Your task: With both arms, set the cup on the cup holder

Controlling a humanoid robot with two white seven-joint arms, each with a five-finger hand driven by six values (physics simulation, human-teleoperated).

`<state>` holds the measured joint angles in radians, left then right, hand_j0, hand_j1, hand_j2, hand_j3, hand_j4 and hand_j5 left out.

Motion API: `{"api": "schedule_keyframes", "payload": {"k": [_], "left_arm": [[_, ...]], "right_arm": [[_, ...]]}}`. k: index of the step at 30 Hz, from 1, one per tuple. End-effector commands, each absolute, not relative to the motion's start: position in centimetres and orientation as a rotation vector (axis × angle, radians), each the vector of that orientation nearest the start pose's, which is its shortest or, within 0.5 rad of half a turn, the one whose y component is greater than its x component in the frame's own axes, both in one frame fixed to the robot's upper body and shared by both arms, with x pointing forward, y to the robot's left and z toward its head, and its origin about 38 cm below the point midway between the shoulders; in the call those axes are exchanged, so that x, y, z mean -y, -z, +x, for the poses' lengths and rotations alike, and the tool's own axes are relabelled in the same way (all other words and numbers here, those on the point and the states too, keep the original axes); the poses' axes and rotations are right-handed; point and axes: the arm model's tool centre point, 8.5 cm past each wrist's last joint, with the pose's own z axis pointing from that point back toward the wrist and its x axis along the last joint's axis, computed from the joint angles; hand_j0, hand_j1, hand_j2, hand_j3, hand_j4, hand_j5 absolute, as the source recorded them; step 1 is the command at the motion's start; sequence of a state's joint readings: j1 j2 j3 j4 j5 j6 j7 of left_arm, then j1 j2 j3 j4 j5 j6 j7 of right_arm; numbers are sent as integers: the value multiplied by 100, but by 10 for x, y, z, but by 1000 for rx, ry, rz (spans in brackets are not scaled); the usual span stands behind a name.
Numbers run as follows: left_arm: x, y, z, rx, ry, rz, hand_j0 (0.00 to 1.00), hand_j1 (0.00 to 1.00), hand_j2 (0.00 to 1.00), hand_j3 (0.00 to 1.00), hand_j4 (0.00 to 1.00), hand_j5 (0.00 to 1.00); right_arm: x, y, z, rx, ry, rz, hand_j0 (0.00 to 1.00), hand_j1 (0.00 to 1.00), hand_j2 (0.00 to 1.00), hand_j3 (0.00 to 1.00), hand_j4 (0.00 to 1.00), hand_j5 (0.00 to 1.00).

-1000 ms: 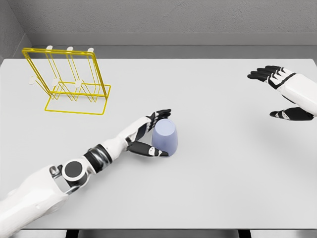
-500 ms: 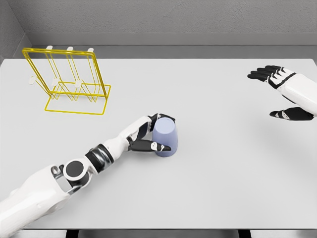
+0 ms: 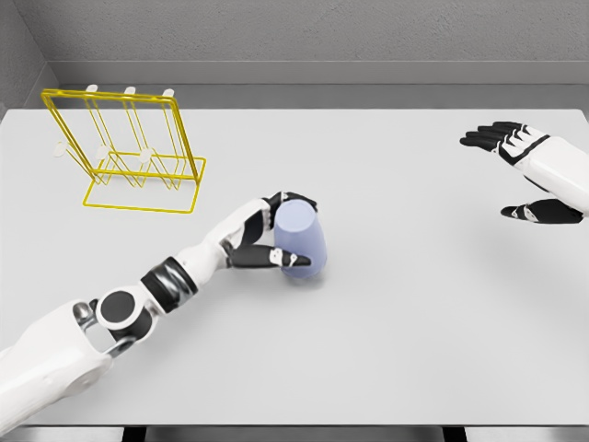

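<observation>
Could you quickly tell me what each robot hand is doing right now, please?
Left robot hand: closed around the lavender cup, which is tilted.
Right robot hand: open, fingers spread, holding nothing, at the right edge.

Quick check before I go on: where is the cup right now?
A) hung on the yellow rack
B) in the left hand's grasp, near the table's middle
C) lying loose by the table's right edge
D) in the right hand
B: the left hand has its fingers wrapped around the lavender cup, well away from the yellow rack; the right hand is open and holds nothing.
</observation>
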<state>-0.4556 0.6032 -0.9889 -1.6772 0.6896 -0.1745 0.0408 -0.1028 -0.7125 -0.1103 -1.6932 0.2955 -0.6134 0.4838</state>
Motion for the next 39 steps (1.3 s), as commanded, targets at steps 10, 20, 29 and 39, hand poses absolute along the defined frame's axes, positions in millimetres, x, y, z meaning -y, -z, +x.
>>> {"api": "schedule_keyframes", "payload": {"k": [10, 20, 29, 39], "left_arm": [[-201, -168, 376, 1592, 676, -500, 61, 61, 61, 61, 61, 61], [-223, -189, 386, 1622, 670, -453, 61, 61, 61, 61, 61, 61], [-249, -210, 389, 1654, 647, -422, 61, 61, 61, 61, 61, 61], [-271, -231, 397, 1680, 614, -378, 61, 61, 61, 61, 61, 61]], "right_arm": [[372, -242, 357, 1762, -1583, -559, 100, 100, 100, 100, 100, 100], [372, -242, 357, 1762, -1582, -556, 100, 100, 100, 100, 100, 100], [372, -242, 357, 1762, -1582, -556, 100, 100, 100, 100, 100, 100], [372, -242, 357, 1762, -1582, -556, 100, 100, 100, 100, 100, 100]]}}
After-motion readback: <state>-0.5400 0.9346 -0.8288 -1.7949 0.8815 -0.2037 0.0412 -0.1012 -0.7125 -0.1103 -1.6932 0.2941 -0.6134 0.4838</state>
